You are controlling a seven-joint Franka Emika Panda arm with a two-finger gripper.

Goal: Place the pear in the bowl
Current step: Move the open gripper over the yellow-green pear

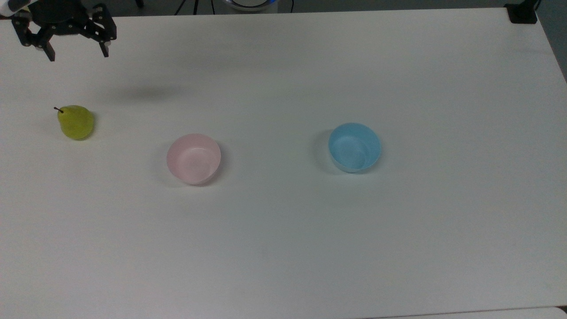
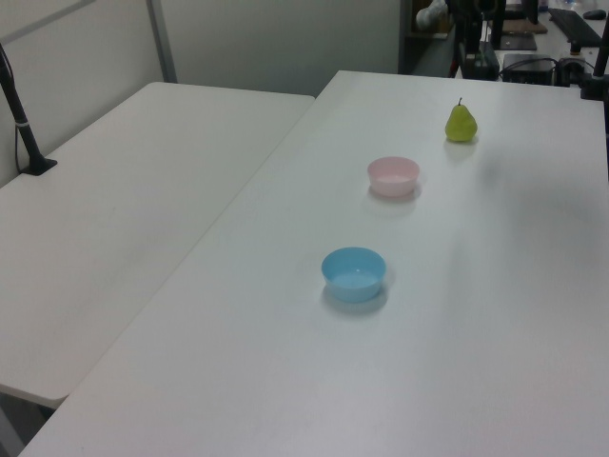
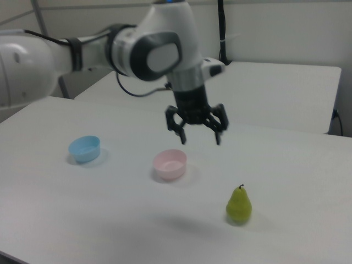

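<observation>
The yellow-green pear (image 1: 76, 122) (image 2: 461, 123) (image 3: 239, 205) stands upright on the white table, stem up. The pale pink bowl (image 1: 193, 158) (image 2: 393, 175) (image 3: 170, 164) sits empty to the pear's right in the top view. My gripper (image 1: 78, 54) (image 3: 199, 137) hangs open, high in the air, with nothing between its fingers. In the top view it is above the pear, near the table's far left corner. In the right view it hovers well above the table, between bowl and pear.
A light blue bowl (image 1: 354, 147) (image 2: 353, 273) (image 3: 84, 148) sits empty further along the table (image 1: 310, 248). A second white table (image 2: 124, 209) adjoins it on the left view's left. A black clamp (image 1: 522, 13) sits at the top view's upper right corner.
</observation>
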